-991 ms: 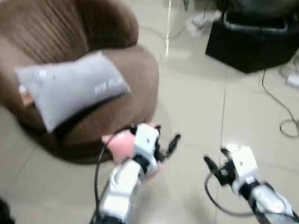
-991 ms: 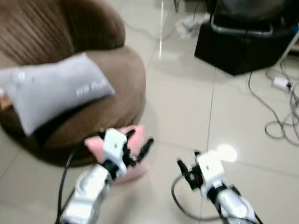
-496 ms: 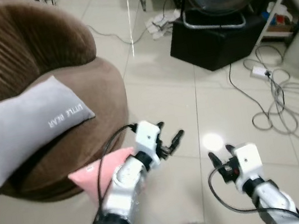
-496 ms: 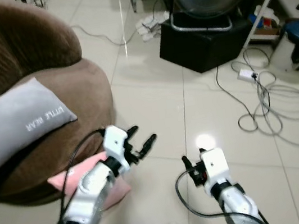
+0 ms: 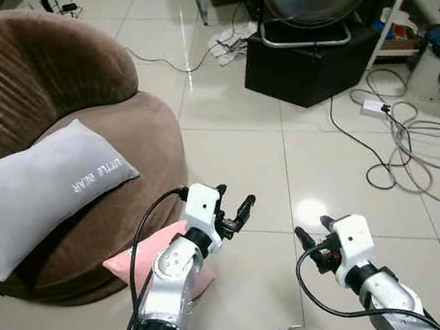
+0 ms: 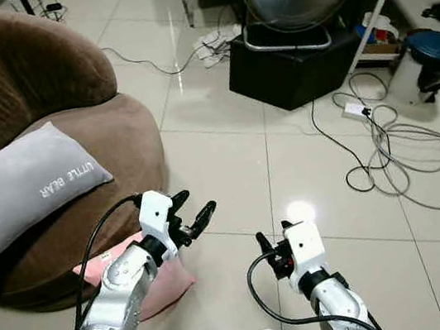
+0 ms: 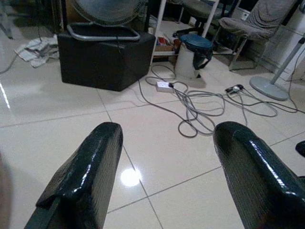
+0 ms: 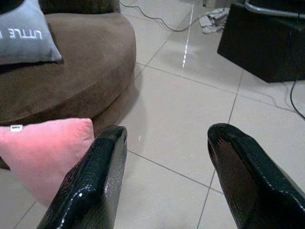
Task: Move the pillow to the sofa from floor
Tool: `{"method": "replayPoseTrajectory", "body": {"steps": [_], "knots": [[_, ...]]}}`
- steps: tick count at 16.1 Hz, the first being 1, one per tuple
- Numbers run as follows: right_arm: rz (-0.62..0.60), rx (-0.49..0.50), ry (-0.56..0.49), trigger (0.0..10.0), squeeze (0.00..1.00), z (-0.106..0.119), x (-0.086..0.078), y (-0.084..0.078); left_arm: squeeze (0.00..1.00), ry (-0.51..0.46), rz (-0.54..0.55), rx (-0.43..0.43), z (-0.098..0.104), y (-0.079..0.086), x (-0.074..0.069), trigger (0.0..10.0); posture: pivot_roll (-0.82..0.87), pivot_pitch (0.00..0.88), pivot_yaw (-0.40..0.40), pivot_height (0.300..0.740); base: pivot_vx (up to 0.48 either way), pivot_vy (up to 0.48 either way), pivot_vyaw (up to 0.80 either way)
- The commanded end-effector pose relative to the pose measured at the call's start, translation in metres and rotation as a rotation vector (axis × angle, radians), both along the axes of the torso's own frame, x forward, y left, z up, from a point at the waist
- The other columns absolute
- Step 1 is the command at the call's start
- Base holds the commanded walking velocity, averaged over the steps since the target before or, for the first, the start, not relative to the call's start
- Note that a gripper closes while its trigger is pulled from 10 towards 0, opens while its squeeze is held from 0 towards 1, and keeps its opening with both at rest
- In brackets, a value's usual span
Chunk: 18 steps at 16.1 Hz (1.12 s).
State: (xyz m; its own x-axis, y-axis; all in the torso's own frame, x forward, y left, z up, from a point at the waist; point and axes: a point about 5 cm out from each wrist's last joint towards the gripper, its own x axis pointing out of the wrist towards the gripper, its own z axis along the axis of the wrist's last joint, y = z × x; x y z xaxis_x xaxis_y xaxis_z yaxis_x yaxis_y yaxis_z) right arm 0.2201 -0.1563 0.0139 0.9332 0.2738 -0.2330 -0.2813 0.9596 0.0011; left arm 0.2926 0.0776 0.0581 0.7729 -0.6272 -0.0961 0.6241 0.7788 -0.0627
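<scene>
Soft pink fabric pillow (image 6: 159, 279) flat on tiled floor (image 6: 229, 172), below left claw (image 5: 233, 211), long axis toward round brown sofa (image 6: 62, 169). Both claws wide, empty; right claw (image 6: 276, 244) well apart.

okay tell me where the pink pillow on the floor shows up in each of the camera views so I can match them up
Left eye view: the pink pillow lies on the tiles at the foot of the brown sofa, partly behind the left arm.
Right eye view: the same pillow, low and left of centre.
Left wrist view: not in it.
Right wrist view: pillow beside one black finger.
Shared landmark: the grey pillow lettered LITTLE BEAR on the sofa.
</scene>
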Motion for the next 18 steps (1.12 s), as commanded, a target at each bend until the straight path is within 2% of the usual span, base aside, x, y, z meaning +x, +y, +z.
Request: {"method": "replayPoseTrajectory", "body": {"steps": [1,2,7,13,17,18], "knots": [[-0.016,-0.002,0.019,10.0,0.00,-0.0018,0.0001,-0.0046,0.00,0.001,-0.010,-0.026,0.0025,-0.0030,-0.0007,10.0,-0.12,0.166,-0.054,0.740,0.000,0.000,0.00],[-0.017,-0.002,0.020,10.0,0.00,-0.0017,0.0001,-0.0048,0.00,0.001,-0.012,-0.031,0.0030,-0.0033,-0.0007,10.0,-0.12,0.166,-0.054,0.740,0.000,0.000,0.00],[-0.021,-0.005,0.022,10.0,0.00,-0.0012,-0.0010,-0.0074,0.00,-0.007,-0.021,-0.012,0.0030,-0.0041,-0.0019,10.0,-0.13,0.173,-0.056,0.740,0.000,0.480,0.00],[-0.021,-0.008,0.038,10.0,0.00,-0.0057,-0.0015,-0.0110,0.00,0.015,-0.025,-0.042,0.0032,-0.0053,-0.0025,10.0,-0.12,0.168,-0.064,0.740,0.000,0.480,0.00],[-0.015,-0.013,0.045,10.0,0.00,-0.0087,0.0005,-0.0105,0.00,0.012,-0.039,-0.014,0.0014,-0.0053,-0.0037,10.0,-0.12,0.158,-0.063,0.740,0.000,0.475,0.00],[-0.015,-0.013,0.045,10.0,0.00,-0.0087,0.0007,-0.0101,0.00,0.006,-0.041,-0.004,0.0012,-0.0052,-0.0038,10.0,-0.12,0.158,-0.063,0.740,0.000,0.000,0.00]]}}
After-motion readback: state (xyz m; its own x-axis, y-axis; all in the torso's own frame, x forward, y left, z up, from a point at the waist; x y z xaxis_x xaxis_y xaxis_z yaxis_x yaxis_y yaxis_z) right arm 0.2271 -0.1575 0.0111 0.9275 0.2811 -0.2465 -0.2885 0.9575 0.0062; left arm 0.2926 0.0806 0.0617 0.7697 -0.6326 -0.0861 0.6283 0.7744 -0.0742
